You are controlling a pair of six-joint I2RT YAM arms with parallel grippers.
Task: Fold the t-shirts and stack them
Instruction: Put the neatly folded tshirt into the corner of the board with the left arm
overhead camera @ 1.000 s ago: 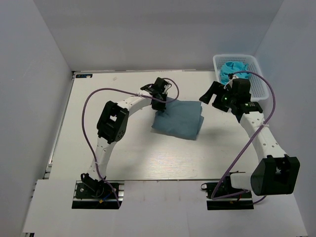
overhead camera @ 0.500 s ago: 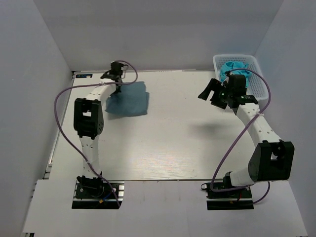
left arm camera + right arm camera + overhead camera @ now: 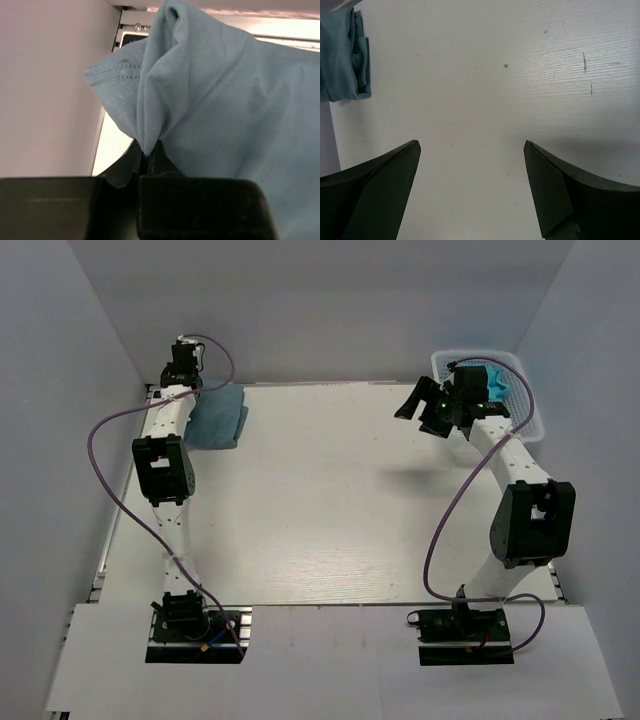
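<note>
A folded slate-blue t-shirt (image 3: pixel 218 416) lies at the far left corner of the table. My left gripper (image 3: pixel 183 374) is at its left far edge, shut on a pinch of the cloth; the left wrist view shows the t-shirt (image 3: pixel 225 100) bunched up between the closed jaws of the left gripper (image 3: pixel 148 150). My right gripper (image 3: pixel 412 406) is open and empty, raised beside the white basket (image 3: pixel 527 400), which holds a bright blue t-shirt (image 3: pixel 490 378). The right wrist view shows the open right gripper (image 3: pixel 472 145) over bare table, with the folded t-shirt (image 3: pixel 342 55) far away at the upper left.
Grey walls enclose the table on the left, far and right sides. The left wall (image 3: pixel 50 75) is right next to the left gripper. Purple cables loop from both arms.
My left gripper has dragged the folded t-shirt from the table's middle to the far left corner. My right gripper has moved back toward the basket and stayed open.
</note>
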